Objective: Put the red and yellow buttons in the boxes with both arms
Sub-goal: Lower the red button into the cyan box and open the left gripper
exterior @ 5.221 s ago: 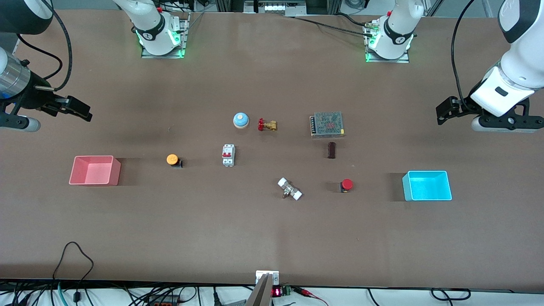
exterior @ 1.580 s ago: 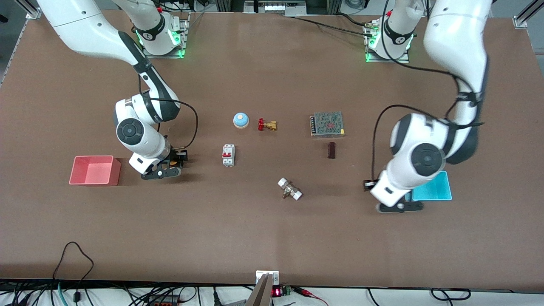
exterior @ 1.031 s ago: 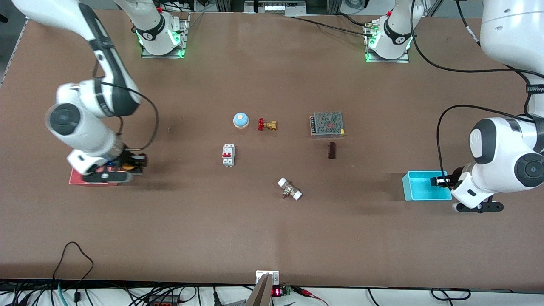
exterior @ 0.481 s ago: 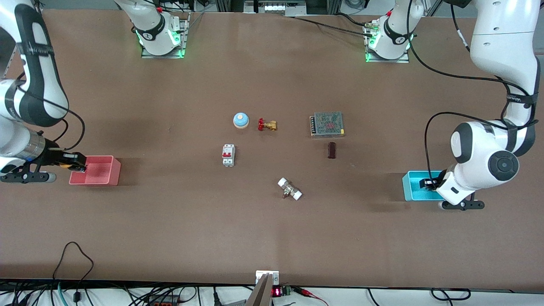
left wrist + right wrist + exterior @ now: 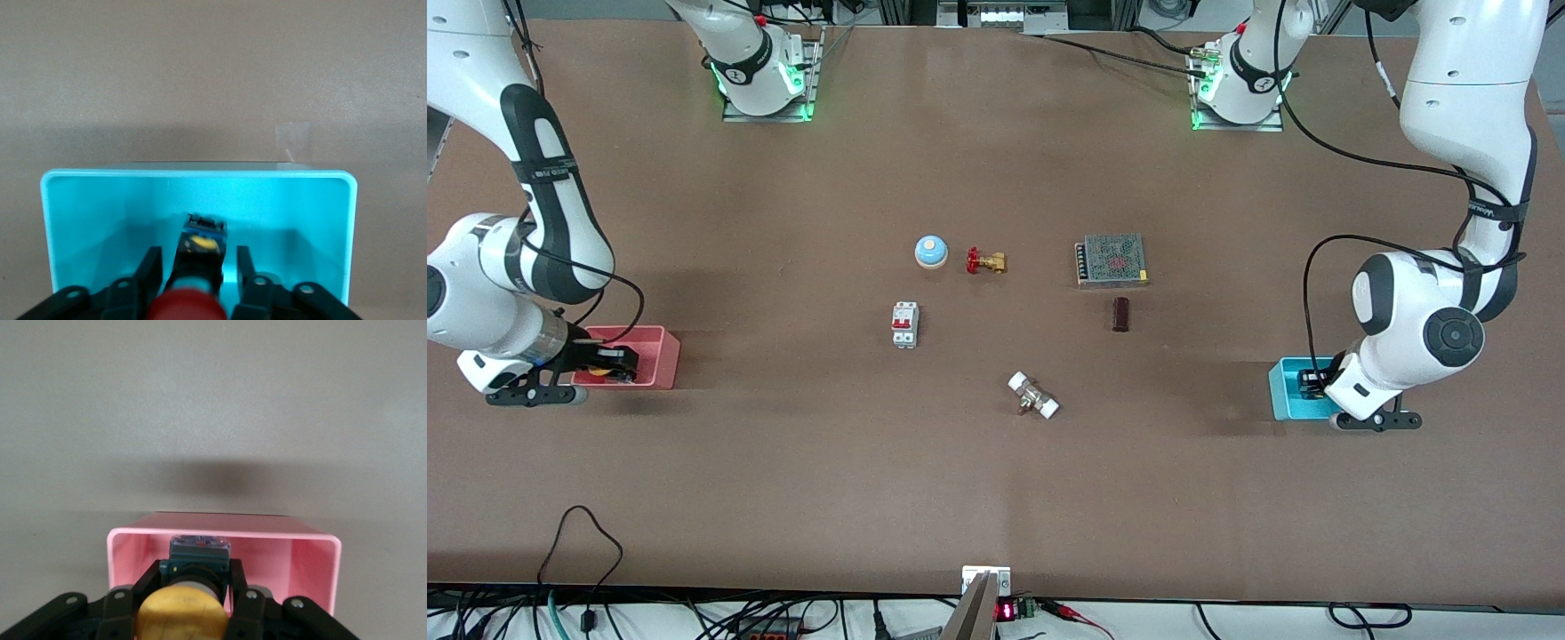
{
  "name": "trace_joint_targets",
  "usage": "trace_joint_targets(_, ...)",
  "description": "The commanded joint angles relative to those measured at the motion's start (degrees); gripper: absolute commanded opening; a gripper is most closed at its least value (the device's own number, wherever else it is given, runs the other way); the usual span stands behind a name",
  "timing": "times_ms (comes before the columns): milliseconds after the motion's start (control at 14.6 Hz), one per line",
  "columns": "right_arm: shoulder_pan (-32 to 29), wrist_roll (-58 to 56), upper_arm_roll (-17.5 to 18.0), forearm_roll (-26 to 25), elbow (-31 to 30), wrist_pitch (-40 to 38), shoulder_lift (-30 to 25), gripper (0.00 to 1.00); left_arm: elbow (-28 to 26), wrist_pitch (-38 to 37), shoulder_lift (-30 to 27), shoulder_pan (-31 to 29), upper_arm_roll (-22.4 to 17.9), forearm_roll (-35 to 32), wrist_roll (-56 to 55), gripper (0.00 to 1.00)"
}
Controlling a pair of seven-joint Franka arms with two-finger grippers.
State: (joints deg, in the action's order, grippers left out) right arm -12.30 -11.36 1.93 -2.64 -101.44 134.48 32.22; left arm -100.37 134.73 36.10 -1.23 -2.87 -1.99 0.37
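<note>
My left gripper (image 5: pixel 1312 380) is low in the cyan-blue box (image 5: pixel 1282 391) at the left arm's end of the table. In the left wrist view its fingers (image 5: pixel 152 263) stand open, with a gap on each side of the red button (image 5: pixel 190 303), which is inside the cyan box (image 5: pixel 87 220). My right gripper (image 5: pixel 612 363) is over the pink-red box (image 5: pixel 655 354) at the right arm's end. In the right wrist view it (image 5: pixel 195 570) is shut on the black base of the orange-yellow button (image 5: pixel 180 613), above the pink box (image 5: pixel 313 567).
Mid-table stand a blue bell (image 5: pixel 930 252), a brass valve with a red handwheel (image 5: pixel 985 261), a white circuit breaker (image 5: pixel 904 324), a meshed power supply (image 5: pixel 1112 260), a dark cylinder (image 5: pixel 1120 314) and a white-ended fitting (image 5: pixel 1033 396).
Both arms carried the buttons off the table to the boxes. In the last half second the right gripper moved in over the pink box and the left gripper shifted over the cyan box.
</note>
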Motion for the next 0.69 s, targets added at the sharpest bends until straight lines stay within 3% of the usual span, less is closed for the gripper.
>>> trace_joint_targets(0,0.0,-1.73,0.0,-0.09,0.54,0.35,1.61,0.11,-0.01,-0.08,-0.59,-0.08,0.15,-0.12,1.12,1.0)
trace_joint_targets(275,0.0,-3.48,-0.09,-0.17,-0.43,0.26,2.06,0.12,0.52,-1.83,-2.78,-0.08,0.06,-0.12,2.26,1.0)
trace_joint_targets(618,-0.44,-3.84,-0.09,-0.17,-0.78,0.35,2.58,0.19,7.18,-16.13,-7.17,0.0,0.23,-0.12,2.97,1.0)
